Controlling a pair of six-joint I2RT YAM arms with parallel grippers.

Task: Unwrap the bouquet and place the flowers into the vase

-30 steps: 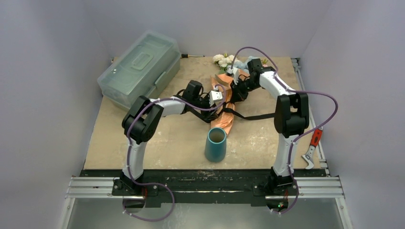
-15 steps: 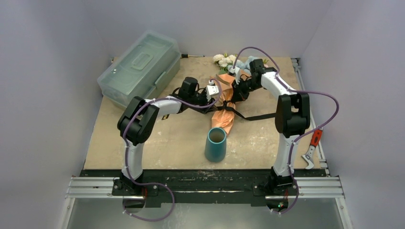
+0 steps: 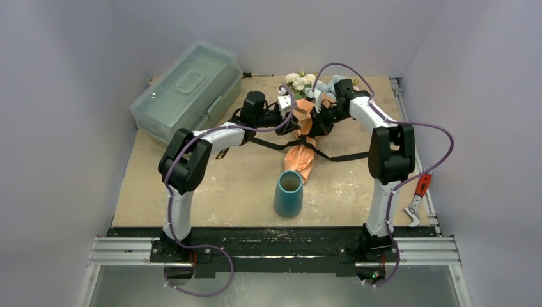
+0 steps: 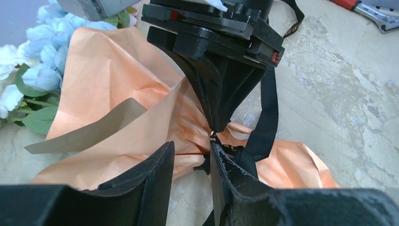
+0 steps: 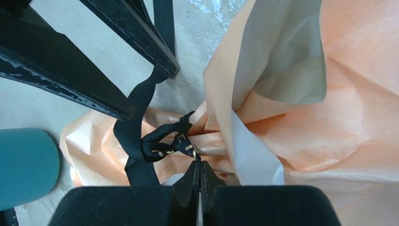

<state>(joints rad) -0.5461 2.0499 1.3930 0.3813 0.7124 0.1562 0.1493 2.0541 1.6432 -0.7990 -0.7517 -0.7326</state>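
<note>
Counter (image 3: 211, 185): toolbox (image 3: 185, 89) far-left corner, bouquet (image 3: 301, 157) wrapped, mid-back, vase (image 3: 289, 193) upright just nearer; open room front-left. Ribbon (image 5: 141, 141) gold lettering unreadable. Right pincer (image 5: 198, 165) pinches ribbon knot; left pincer (image 4: 192, 148) part-spread beside it.

Top view high behind both arm bases, looking down over the whole table (image 3: 211, 185), left wrist view low and close, facing the right gripper (image 4: 214, 130) over the bouquet (image 4: 108, 80), right wrist view nearer (looking steeply down), both sharing the ribbon (image 4: 268, 113).
</note>
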